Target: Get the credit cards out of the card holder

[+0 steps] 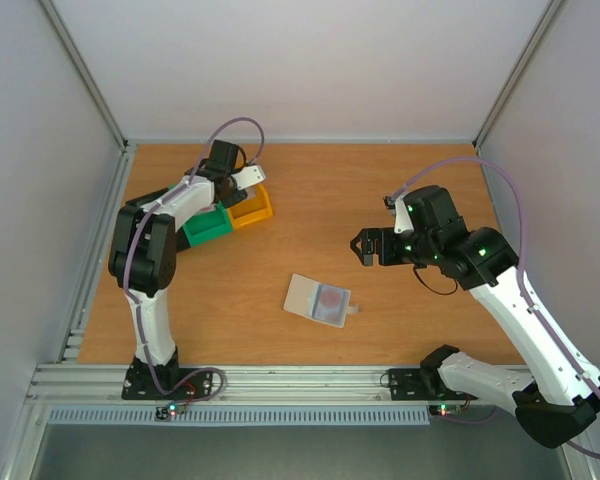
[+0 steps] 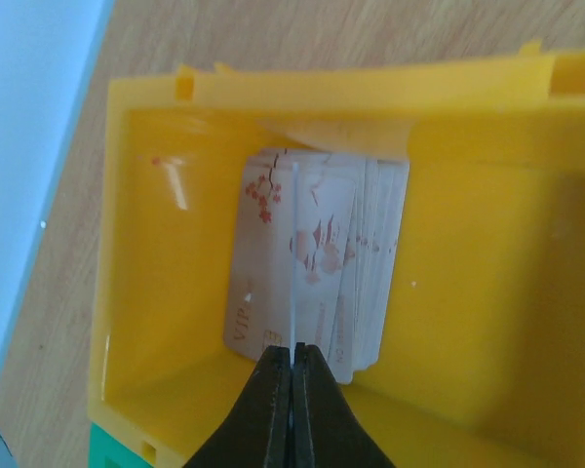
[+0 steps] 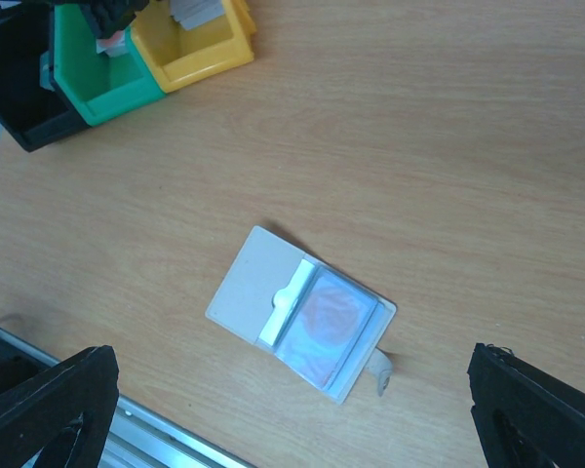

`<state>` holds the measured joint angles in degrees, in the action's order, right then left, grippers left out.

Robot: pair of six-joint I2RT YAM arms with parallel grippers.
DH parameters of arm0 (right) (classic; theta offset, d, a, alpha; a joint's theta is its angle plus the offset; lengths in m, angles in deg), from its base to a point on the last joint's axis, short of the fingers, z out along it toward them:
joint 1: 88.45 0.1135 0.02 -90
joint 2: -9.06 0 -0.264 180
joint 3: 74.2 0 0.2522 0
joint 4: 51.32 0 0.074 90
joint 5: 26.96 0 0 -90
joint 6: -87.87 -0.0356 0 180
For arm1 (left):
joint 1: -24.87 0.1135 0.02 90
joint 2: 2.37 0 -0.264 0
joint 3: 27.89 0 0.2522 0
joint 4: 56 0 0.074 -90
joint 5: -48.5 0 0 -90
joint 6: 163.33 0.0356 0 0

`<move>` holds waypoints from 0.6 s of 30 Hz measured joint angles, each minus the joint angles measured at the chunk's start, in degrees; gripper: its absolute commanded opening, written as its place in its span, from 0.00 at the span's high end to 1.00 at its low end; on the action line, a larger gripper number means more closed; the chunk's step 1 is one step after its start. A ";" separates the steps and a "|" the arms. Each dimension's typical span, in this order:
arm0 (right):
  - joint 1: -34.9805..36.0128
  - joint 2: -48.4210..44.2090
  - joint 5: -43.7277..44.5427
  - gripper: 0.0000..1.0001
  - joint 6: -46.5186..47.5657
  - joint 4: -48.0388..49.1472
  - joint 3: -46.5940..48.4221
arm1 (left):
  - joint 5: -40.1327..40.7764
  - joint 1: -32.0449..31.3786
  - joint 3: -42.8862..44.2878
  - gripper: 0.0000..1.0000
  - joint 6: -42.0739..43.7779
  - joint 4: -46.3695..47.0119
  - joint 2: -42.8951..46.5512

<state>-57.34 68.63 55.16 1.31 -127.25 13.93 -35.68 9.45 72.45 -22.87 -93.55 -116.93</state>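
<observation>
Left gripper [image 2: 292, 378] clamped one edge-on card [image 2: 294, 253] in yellow bin [image 2: 468, 127], upper left; right gripper [image 1: 363, 248] gaped; one card holder [image 1: 318, 298] lay lower centre, open table [image 1: 430, 320] around.

Yellow bin [image 3: 190, 66], green bin [image 3: 112, 97], black bin [image 3: 24, 117], touching, wooden table [image 3: 419, 146]

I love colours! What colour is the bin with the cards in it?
Yellow. The bin shows best in the left wrist view.
</observation>
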 measured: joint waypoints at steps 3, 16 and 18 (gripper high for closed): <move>0.00 -0.11 -0.02 0.01 0.00 -0.04 0.00 | -0.31 0.72 -0.76 1.00 -0.09 0.50 0.00; 0.00 -0.11 -0.31 0.01 0.02 -0.79 0.02 | 2.56 0.94 -2.12 1.00 1.75 6.91 -0.26; 0.00 -0.17 -0.37 0.01 0.00 -0.90 0.02 | 3.17 0.94 -2.58 1.00 2.54 8.48 -0.31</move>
<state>-57.34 68.46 54.79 1.31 -128.15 13.95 -32.51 10.39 69.87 -20.33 -85.07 -117.24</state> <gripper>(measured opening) 0.986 0.009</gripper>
